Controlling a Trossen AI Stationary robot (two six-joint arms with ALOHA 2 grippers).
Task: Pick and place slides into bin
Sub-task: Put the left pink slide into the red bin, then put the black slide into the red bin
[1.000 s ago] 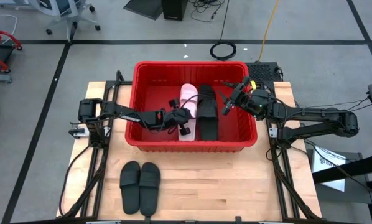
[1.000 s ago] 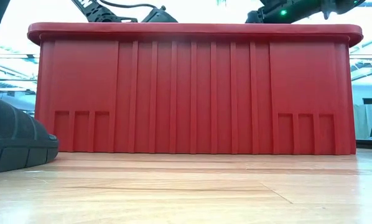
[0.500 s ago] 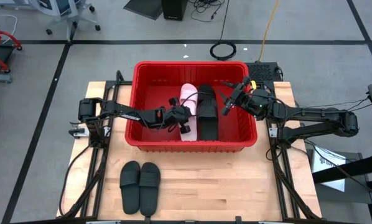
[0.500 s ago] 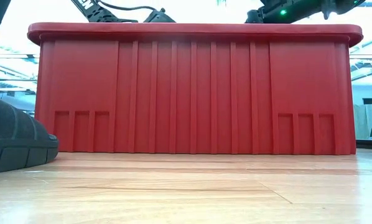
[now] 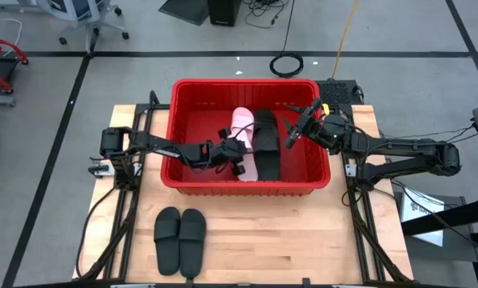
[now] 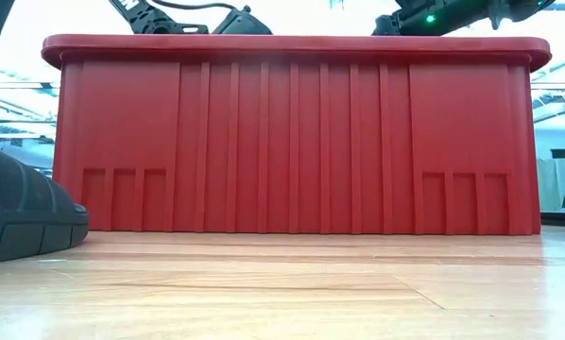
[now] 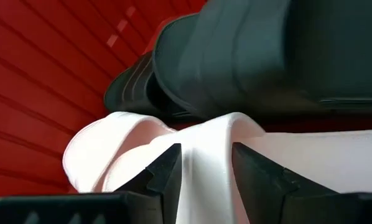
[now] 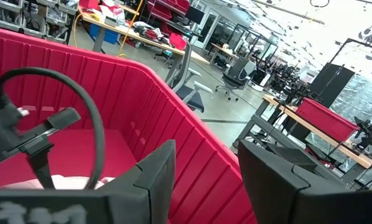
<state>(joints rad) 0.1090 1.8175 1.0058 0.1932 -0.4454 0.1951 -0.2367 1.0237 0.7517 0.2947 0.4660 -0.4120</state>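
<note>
Big red plastic bin (image 5: 183, 172) with a thick rim, in the middle of the pale wooden table (image 5: 303, 232). Inside it, 2 soft pale pink slides, one partly on the other, lying beside a pile of matte black slides (image 5: 266, 144), the two piles touching side by side. Outside the bin, near the front edge of the table, 2 more matte black slides as a pair (image 5: 180, 238), flat and next to each other.

Left gripper (image 5: 240, 160) reaching into the bin from the left, down at the strap, around the middle of the pink slides. Fingers (image 7: 167, 177) spread apart, one on each side of a raised fold of pink, but not squeezing it: let go.

Right gripper (image 5: 291, 136) hanging over the right side of the bin, just above the rim. Fingers (image 8: 155, 174) apart, nothing between them.
</note>
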